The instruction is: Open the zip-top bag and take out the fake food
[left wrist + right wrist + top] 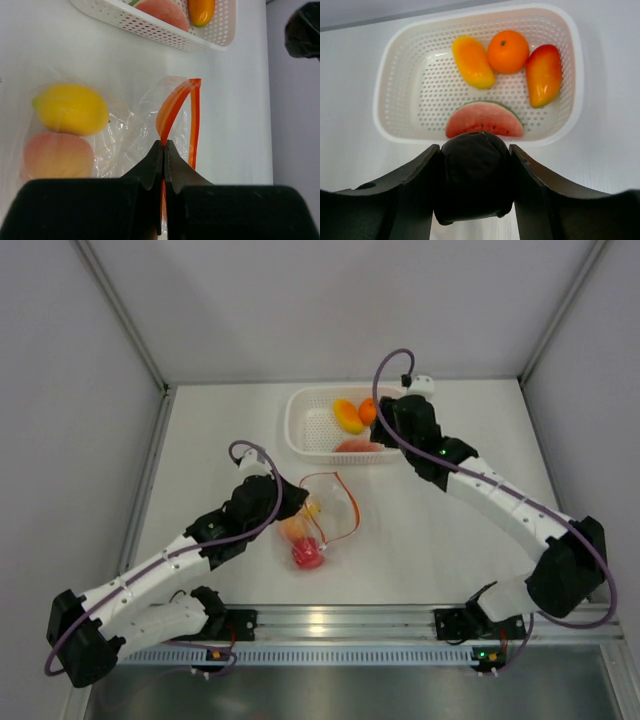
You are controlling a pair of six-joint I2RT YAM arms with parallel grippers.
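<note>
Left gripper [164, 150]: fingers pinched fully together on the orange-red zip strip [194, 120] of the zip-top bag [130, 135], apparently pinning one lip so the mouth gapes just beyond the fingertips. Fake food [57, 155] shows through the plastic left of those fingers, a yellow lemon [70, 109] among it. Right gripper [474, 150]: fingers clamped on either side of a dark round piece [474, 185], white basket [380, 100] directly ahead of the tips, likely poised to drop it beside the watermelon slice [484, 120] and orange [507, 51] already there.
</note>
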